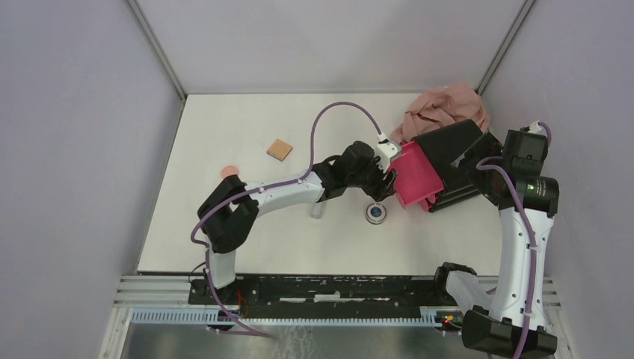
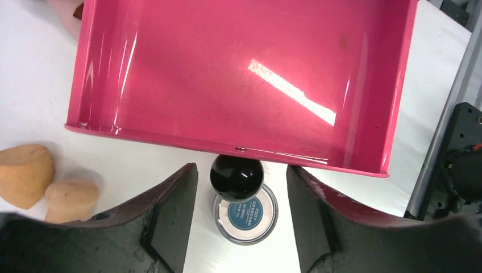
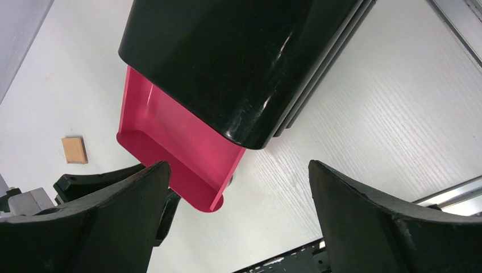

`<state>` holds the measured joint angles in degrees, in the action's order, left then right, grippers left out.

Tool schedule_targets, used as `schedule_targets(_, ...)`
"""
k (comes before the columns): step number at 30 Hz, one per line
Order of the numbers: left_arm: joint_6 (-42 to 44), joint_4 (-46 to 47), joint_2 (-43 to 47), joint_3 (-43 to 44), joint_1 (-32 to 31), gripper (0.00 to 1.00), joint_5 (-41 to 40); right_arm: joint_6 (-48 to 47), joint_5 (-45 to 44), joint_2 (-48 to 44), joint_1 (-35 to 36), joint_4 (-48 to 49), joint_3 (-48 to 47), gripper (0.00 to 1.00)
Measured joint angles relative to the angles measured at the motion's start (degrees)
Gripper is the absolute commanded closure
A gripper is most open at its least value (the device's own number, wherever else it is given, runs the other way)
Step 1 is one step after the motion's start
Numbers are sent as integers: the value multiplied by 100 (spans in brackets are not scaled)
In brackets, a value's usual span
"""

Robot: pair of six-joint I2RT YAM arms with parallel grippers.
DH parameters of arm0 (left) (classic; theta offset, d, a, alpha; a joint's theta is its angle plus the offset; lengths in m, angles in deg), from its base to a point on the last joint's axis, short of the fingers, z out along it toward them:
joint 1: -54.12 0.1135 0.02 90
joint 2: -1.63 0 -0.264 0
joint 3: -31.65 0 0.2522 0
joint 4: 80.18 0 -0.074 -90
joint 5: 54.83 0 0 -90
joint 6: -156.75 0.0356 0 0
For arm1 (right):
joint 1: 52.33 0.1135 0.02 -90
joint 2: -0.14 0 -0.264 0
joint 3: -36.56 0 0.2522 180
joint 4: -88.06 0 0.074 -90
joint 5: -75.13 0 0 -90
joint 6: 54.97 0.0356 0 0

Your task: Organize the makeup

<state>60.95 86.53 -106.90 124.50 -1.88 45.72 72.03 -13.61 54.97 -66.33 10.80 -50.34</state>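
The left gripper (image 2: 241, 222) – fingers apart around the drawer (image 2: 239, 74) knob (image 2: 236, 177) – had it open; next, loading makeup.

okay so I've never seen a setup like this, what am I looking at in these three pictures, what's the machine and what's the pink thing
These are two robot arms bolted at the near edge of a white table. One picture looks down from above; the other two come from cameras on each wrist, so the dark shapes at their bottom edges are the fingers.

The pink thing is a drawer pulled out of a black box, and it looks empty. The left gripper sits open around the drawer's black knob, without visibly pinching it. The right gripper is open beside the box, holding nothing.

On the table lie a round compact, two orange sponges, a tan pad and a bunched cloth.
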Motion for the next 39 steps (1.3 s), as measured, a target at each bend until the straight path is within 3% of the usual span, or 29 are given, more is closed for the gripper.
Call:
schedule_targets(1, 0, -55, 0, 2, 0, 20, -15, 0, 0, -2, 0, 2, 4, 1)
schedule_targets(3, 0, -129, 0, 2, 2, 13, -59, -2, 0, -2, 0, 4, 7, 1)
schedule_targets(8, -2, -190, 72, -70, 0, 5, -177, -7, 4, -4, 0, 9, 15, 1)
schedule_targets(16, -2, -321, 960, -756, 0, 0, -518, -72, 15, -68, 0, 57, 184, 1)
schedule_targets(23, -35, -896, 1788, -1259, 0, 1, -1696, -236, 28, -175, 0, 184, 284, 1)
schedule_targets(28, -533, -1558, 1996, -1646, 76, 1, -2811, -219, 208, -385, 0, 404, 573, 2)
schedule_targets(31, -1019, -1910, 1873, -1696, 227, 0, -3069, -208, 332, -387, 0, 481, 656, 2)
schedule_targets(39, -2184, -2227, 1325, -1939, 466, 13, -3335, -190, 490, -385, 0, 616, 664, 2)
